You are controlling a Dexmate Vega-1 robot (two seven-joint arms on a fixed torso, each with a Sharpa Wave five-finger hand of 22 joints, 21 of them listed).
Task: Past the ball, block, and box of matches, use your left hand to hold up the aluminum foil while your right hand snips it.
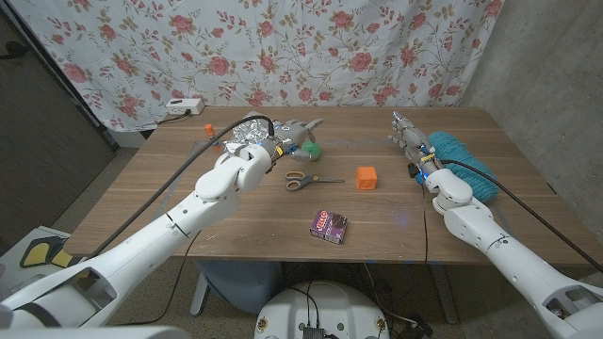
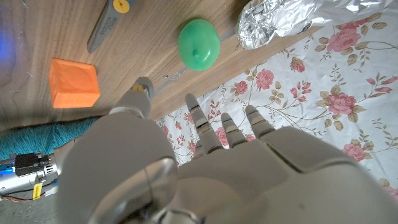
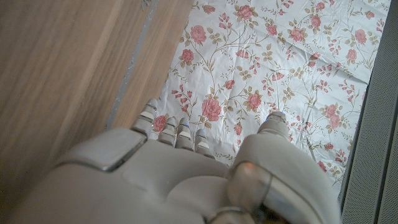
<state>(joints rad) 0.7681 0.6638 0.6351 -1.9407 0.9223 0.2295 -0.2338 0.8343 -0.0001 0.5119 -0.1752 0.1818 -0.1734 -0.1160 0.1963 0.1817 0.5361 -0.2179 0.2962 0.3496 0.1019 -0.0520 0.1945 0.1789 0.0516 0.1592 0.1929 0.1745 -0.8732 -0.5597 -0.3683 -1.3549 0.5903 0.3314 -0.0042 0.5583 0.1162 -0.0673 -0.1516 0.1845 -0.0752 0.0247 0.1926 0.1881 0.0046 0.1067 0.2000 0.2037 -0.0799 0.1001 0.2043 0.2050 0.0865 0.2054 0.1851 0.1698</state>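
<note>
The crumpled aluminum foil [image 1: 247, 132] [image 2: 280, 18] lies at the far side of the table. My left hand [image 1: 292, 137] [image 2: 217, 162] hovers just beside it, fingers spread and holding nothing, above the green ball [image 1: 314, 148] [image 2: 199, 43]. The scissors [image 1: 306, 179] [image 2: 109, 22] lie on the table in front of the ball. An orange block [image 1: 366, 176] [image 2: 73, 82] sits to their right, and a purple box of matches [image 1: 329, 225] lies nearer to me. My right hand [image 1: 407, 137] [image 3: 186, 174] is raised at the far right with fingers extended, holding nothing.
A teal bundle [image 1: 464, 162] [image 2: 37, 134] lies under my right forearm near the table's right edge. A white power strip [image 1: 184, 106] sits behind the table's far left corner. A floral curtain [image 1: 283, 47] hangs behind the table.
</note>
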